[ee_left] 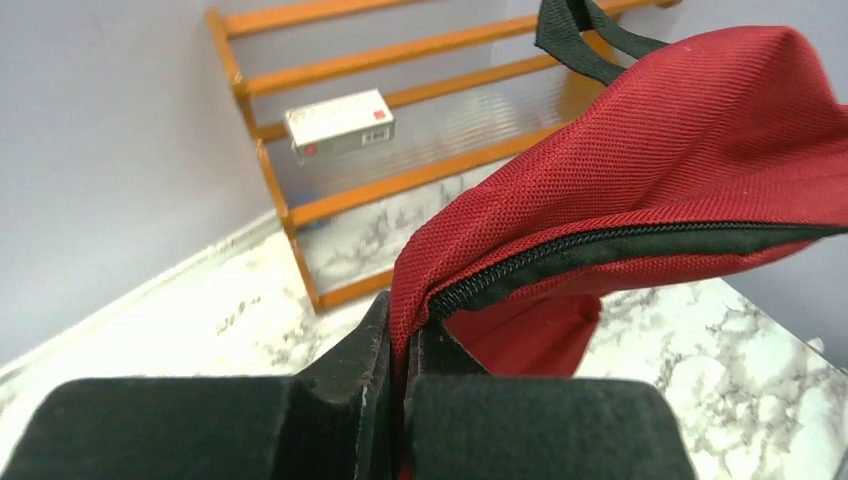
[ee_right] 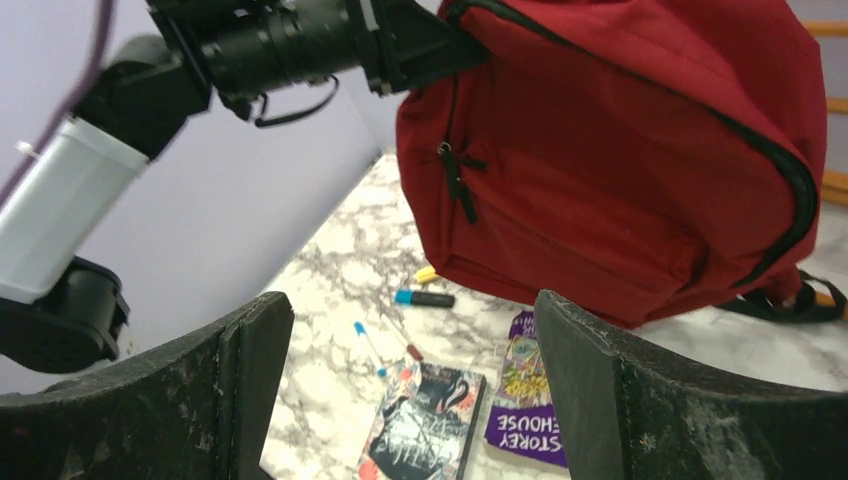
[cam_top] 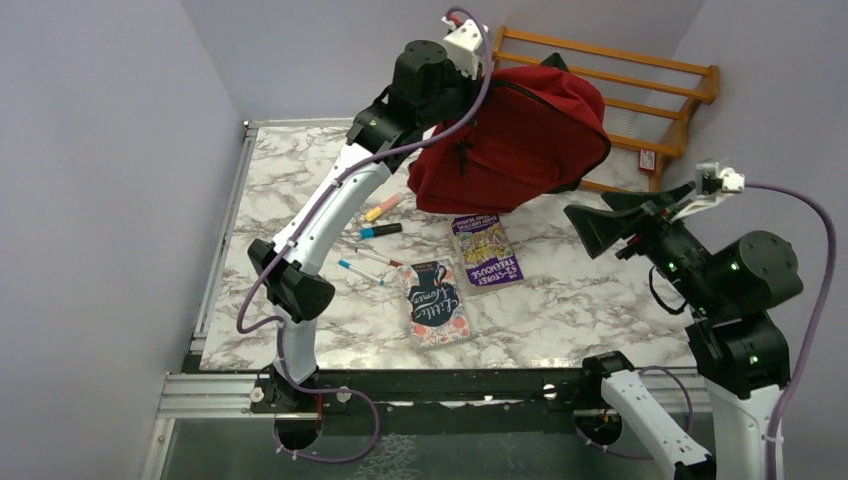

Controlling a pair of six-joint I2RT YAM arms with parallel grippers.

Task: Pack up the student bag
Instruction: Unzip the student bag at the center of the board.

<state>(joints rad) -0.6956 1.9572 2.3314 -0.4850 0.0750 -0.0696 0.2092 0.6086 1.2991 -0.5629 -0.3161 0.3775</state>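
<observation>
Here the left arm is reaching up and across the far side of the desk, and its jaws are clamping shut on the student bag at the top edge, right beside the black zipper, as the left wrist view shows with red fabric pinched between them. The bag is hanging from that grip over the back of the desk, in front of the wooden rack, its front pocket facing the right wrist camera; whether its lower edge is touching the marble is not clear, though a black strap is trailing down at its right side. The right arm is holding off at the right edge of the desk, apart from the bag, and its jaws are standing wide open with nothing between them, pointing toward the bag. On the desk, nearer than the bag, a purple book and a dark floral book are lying flat beside each other. To their left an orange highlighter, a blue marker and two thin pens are lying loose near the left arm.
</observation>
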